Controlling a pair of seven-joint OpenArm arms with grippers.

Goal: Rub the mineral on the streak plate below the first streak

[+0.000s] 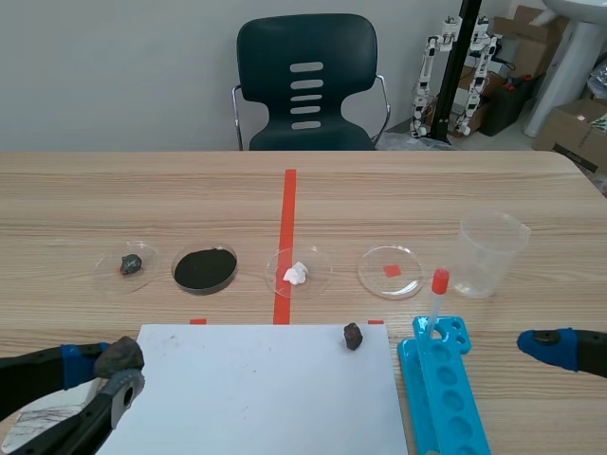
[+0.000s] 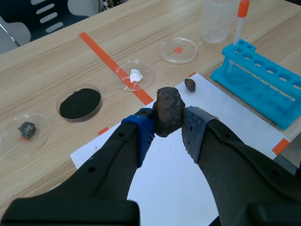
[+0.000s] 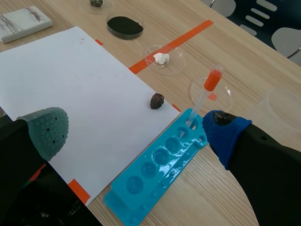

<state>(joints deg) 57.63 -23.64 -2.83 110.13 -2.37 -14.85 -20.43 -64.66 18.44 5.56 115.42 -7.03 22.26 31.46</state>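
no readable text, no labels — no numbers anywhere

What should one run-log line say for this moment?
left gripper: shut on mineral | right gripper: open, beside blue rack | streak plate: no contact

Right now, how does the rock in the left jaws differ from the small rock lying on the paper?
The held rock is clamped between the left jaws; the small rock lies loose on the paper, near its far edge, with nothing touching it. The held rock looks clearly larger than the small rock. The held rock is reddish-brown; the small rock is darker, nearly black. Both are rough, irregular lumps.
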